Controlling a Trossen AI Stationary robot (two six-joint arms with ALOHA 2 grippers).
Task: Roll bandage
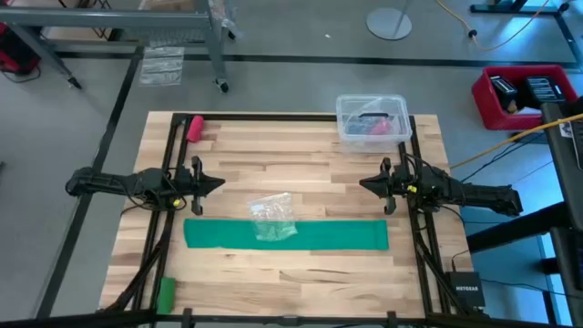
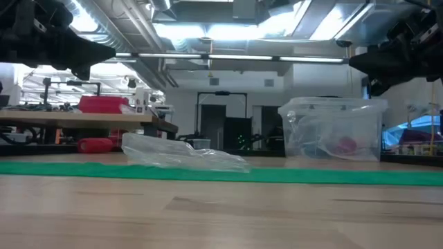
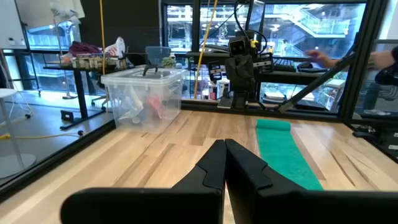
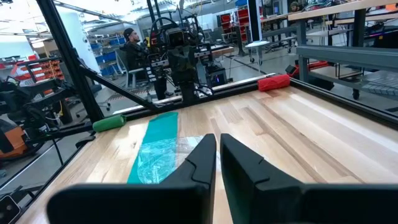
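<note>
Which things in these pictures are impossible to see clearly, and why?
- Contents of the clear lidded bin: high view, the lid blurs them; only something pink-red shows.
- Bandage middle: high view, a crumpled clear plastic bag covers it.
- Bandage near end: right wrist view, hidden behind the right gripper and the bag.
- Green roll: high view, too small for detail.

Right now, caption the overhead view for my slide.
Teal bandage lies unrolled under a clear wrapper; left gripper and right gripper hover shut.
</note>
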